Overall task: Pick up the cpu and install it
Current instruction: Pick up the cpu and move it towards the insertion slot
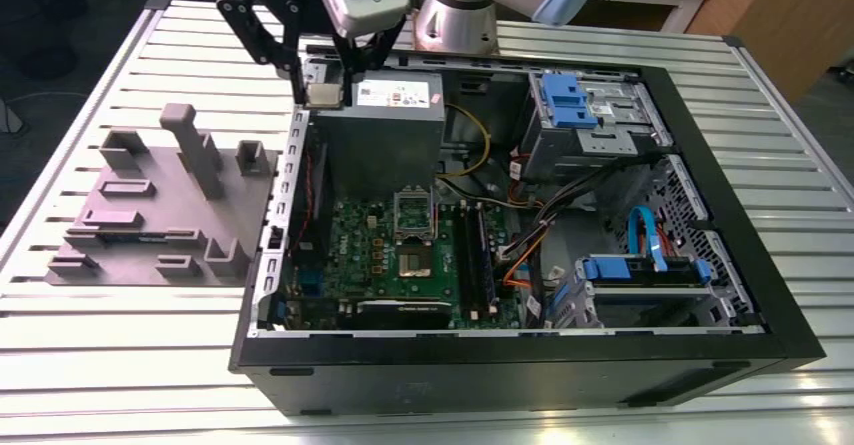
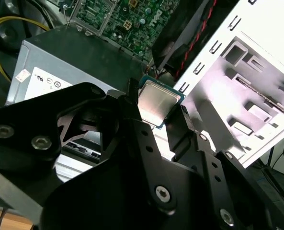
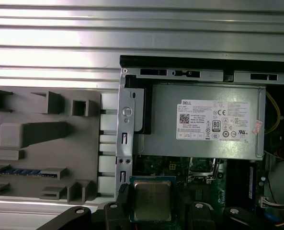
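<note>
Silver-grey, the cpu [image 3: 151,200] is clamped by its edges in the closed gripper [image 2: 157,106]; it should be held level and square while carried toward the motherboard [image 1: 360,235].

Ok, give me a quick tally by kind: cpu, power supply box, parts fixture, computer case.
cpu: 1, held in the gripper
grey power supply box: 1
grey parts fixture: 1
black computer case: 1
Total: 4
</note>
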`<control>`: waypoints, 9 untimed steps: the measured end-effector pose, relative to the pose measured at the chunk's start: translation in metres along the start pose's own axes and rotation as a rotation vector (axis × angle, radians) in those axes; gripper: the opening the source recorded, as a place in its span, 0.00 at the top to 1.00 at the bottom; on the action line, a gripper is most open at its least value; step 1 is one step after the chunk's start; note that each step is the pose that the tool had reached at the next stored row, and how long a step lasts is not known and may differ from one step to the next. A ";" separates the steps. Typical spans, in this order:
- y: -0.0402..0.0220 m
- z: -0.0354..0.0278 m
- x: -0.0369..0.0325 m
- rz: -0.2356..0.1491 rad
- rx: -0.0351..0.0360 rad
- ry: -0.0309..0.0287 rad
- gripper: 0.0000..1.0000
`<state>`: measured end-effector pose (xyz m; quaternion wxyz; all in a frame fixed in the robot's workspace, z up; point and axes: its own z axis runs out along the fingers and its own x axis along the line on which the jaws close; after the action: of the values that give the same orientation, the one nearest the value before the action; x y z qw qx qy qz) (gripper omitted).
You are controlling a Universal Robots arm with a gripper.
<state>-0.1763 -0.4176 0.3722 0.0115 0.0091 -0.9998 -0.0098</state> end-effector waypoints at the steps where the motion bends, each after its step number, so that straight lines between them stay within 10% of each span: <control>1: -0.0002 0.0000 -0.0009 0.000 0.0000 0.0000 0.53; 9: -0.0079 -0.0002 -0.0027 0.008 -0.0001 -0.0002 0.53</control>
<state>-0.1734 -0.4254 0.3721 0.0115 0.0050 -0.9999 -0.0098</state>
